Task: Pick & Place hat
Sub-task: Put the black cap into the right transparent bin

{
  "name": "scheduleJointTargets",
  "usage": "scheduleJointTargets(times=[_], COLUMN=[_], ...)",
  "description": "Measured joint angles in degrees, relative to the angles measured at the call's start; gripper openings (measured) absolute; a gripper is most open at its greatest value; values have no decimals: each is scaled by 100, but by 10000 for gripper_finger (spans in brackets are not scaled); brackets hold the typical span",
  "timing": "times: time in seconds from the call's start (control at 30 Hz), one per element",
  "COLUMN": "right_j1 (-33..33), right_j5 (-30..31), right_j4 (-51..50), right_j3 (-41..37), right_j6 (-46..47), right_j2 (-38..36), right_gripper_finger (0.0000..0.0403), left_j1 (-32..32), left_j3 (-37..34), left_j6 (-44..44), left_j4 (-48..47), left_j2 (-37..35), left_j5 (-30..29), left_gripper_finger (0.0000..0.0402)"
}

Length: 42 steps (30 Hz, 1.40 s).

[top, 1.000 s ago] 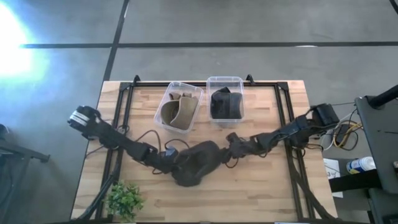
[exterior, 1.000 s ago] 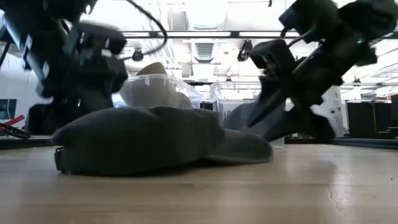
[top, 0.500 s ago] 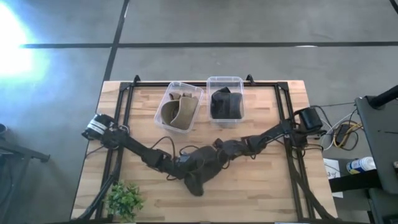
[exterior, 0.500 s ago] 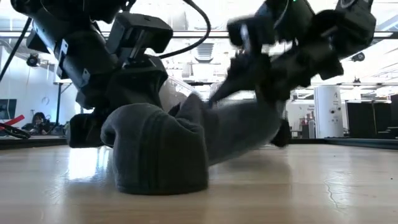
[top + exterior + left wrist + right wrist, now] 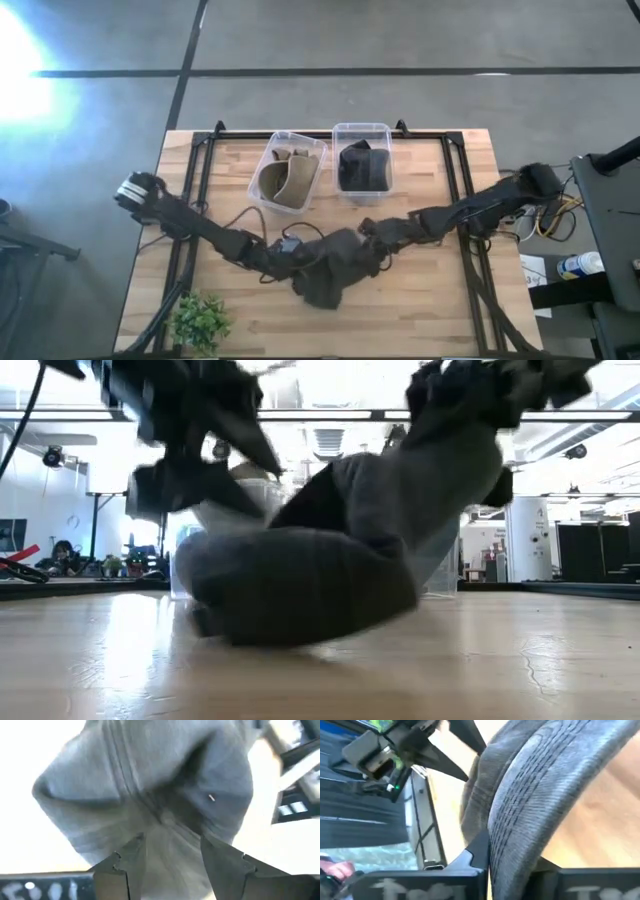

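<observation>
A dark grey cap (image 5: 335, 272) lies in the middle of the wooden table (image 5: 430, 310). In the low view the cap (image 5: 310, 590) rests on its crown and its brim side rises up to the right. My right gripper (image 5: 368, 238) is shut on the brim at the cap's right side. My left gripper (image 5: 290, 250) is open at the cap's left side. In the left wrist view (image 5: 172, 850) its two fingers stand apart with the crown's cloth (image 5: 150, 775) right in front of them. My right gripper pinches the cap's stitched brim (image 5: 520, 835) between its two fingers (image 5: 475, 855), at the brim's edge. It comes from the table's right side. The brim end is held up (image 5: 430, 460), while the crown stays on the table (image 5: 300, 620). I cannot tell whether my left gripper touches the cap.
Two clear bins stand at the far side: the left bin (image 5: 262, 190) holds a tan hat (image 5: 288, 178), the right bin (image 5: 388, 160) holds a dark hat (image 5: 362, 165). A small green plant (image 5: 200, 320) stands at the near left corner. Black frame rails (image 5: 200, 200) run along both sides.
My right gripper has risen with the brim, tipping the cap from flat to brim-up while the crown stays on the table. My left gripper has lifted but stays close to the crown and has moved a little toward the right.
</observation>
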Motion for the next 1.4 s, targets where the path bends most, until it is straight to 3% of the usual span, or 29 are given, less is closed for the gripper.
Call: scheduleJointTargets(times=[0.17,0.33,0.5,0.6,0.67,0.77,0.97,1.23,1.4], right_j1=[89,176,138,-191,-592,-1347,-2528,-4043,-4340], right_j5=[848,2851,5064,5627,5392,4268,2369,-16,-495], right_j4=[-621,-1587,-2318,-3515,-4609,-5534,-4809,-4853,-4600], right_j3=[42,582,1313,1841,2145,2471,2633,2613,2613], right_j6=[-129,-895,-1951,-1670,-934,-315,-1259,-1743,-2100], right_j2=[-1117,-2034,-2330,-2224,-2038,-1725,-1062,135,758], right_gripper_finger=[15,15,14,14,14,14,14,16,35], left_j1=[-9,-35,-31,-30,-24,0,152,249,249], left_j3=[68,46,15,11,11,11,11,11,13], left_j6=[447,987,1371,1469,1466,937,548,476,473], left_j4=[83,44,29,-34,-33,-40,52,117,143], left_j2=[-933,-1762,-2291,-2452,-2531,-2611,-2811,-3062,-3067], left_j5=[-370,-1220,-1616,-1772,-1908,-2198,-2266,-2263,-2261], left_gripper_finger=[179,179,179,179,179,179,179,179,179])
